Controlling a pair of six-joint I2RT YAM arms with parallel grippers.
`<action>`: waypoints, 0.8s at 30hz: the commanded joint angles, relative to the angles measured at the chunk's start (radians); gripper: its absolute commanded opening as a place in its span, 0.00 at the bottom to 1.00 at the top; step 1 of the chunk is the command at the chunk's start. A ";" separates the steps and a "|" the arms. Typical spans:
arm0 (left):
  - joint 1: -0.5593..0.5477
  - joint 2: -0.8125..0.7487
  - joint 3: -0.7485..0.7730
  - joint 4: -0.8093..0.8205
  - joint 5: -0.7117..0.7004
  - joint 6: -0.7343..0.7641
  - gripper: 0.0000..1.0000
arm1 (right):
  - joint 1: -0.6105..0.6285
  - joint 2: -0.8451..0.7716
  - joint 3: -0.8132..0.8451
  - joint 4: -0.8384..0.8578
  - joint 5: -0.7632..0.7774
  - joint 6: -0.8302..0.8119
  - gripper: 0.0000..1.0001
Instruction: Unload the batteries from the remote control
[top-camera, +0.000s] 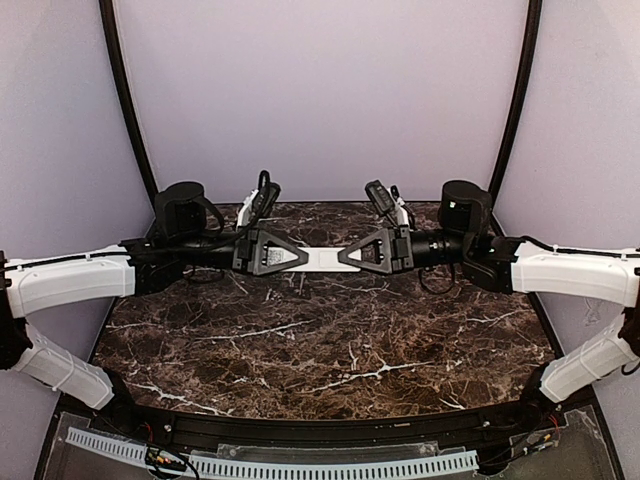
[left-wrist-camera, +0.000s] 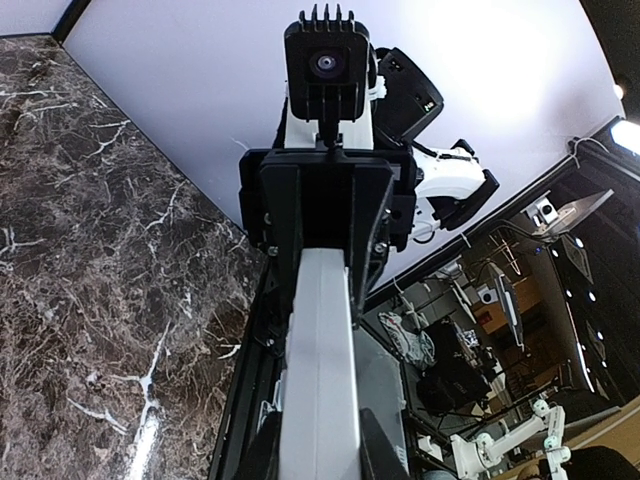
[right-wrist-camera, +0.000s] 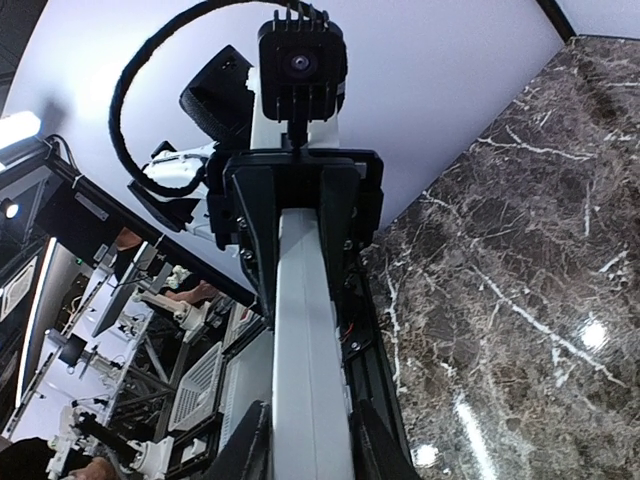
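1. Now, you have the remote (top-camera: 322, 259) held level in the air above the table (top-camera: 300, 350), spanning the gap between the two tools.
2. Your left tool (top-camera: 290, 256) is clamped on the remote's left end and your right tool (top-camera: 352, 255) is opening to let go of its right end. Each wrist view shows the white body running out of that tool's grip towards the opposite tool.
3. I judge this to be an early handling step: the remote is lifted and steadied between both arms, but no batteries are out yet.
4. The next move likely calls for one tool to hold firm while the other finishes letting go and works at the back cover or the cells. Releasing both at once would drop the remote.
5. The batteries appear in no view.
6. You cannot tell whether the recess faces up or down, or whether its cover is on or off.
7. Both ends of the remote sit inside the tools, and each wrist view cuts off its own tool at the bottom edge, so the exact contact is hard to make out.
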 joint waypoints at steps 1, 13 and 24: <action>-0.007 -0.032 0.077 -0.143 -0.039 0.116 0.01 | 0.010 -0.009 0.021 -0.059 0.101 -0.049 0.36; -0.004 0.025 0.312 -0.623 -0.223 0.395 0.00 | 0.010 -0.096 0.009 -0.162 0.243 -0.105 0.84; 0.006 0.209 0.527 -0.926 -0.386 0.602 0.00 | 0.008 -0.255 -0.058 -0.390 0.594 -0.147 0.88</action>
